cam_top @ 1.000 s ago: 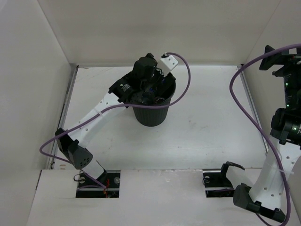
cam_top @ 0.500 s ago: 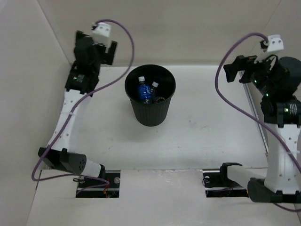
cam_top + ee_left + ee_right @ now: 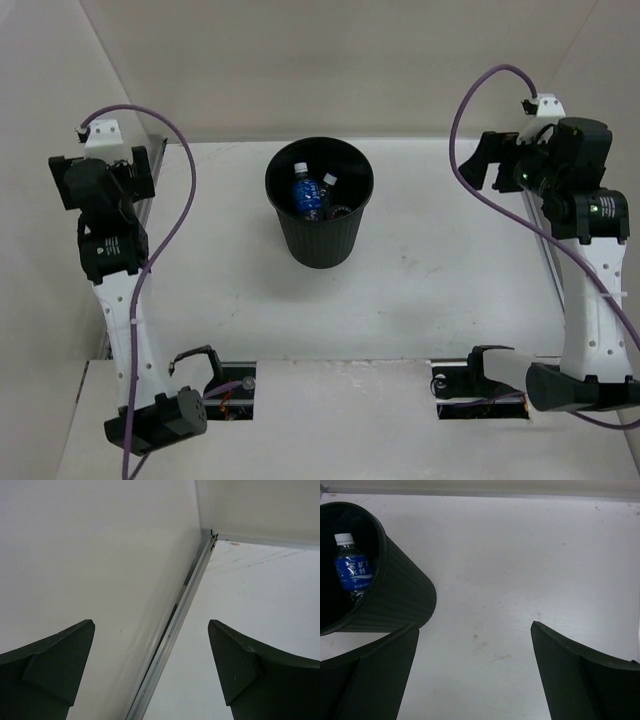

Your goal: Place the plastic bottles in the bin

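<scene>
Left arm swings off the far corner and pulls back to its own side wall since half a sec ago; right arm shifts only a little. Left pincer [image 3: 100, 172] now hangs raised by that wall, jaws spread wide w/ nothing between them. Its wrist view shows just the metal rail [image 3: 175, 625] running away below and ahead of the fingers, wall on one side, bare table [image 3: 450, 270] on the other.

Right pincer [image 3: 495, 162] is wide too and empty, held up over the table. The bin [image 3: 320, 240] sits ahead of it, off toward its left finger (upright, well apart from the tips). Inside: blue-label bottle [image 3: 305, 195] standing on end, plain from the right wrist as well, plus a pale cap [image 3: 331, 179] of another just beside it. Rest of the inside is too dark to count, so can't confirm all four plastic bottles are in. No bottle shows on the table in any view, tho.

Judgement: dropping step looks done, arms in the pull-back phase. Next move, if any, calls for a check for strays, then settling both arms to rest w/ jaws clear of the bin rim.
</scene>
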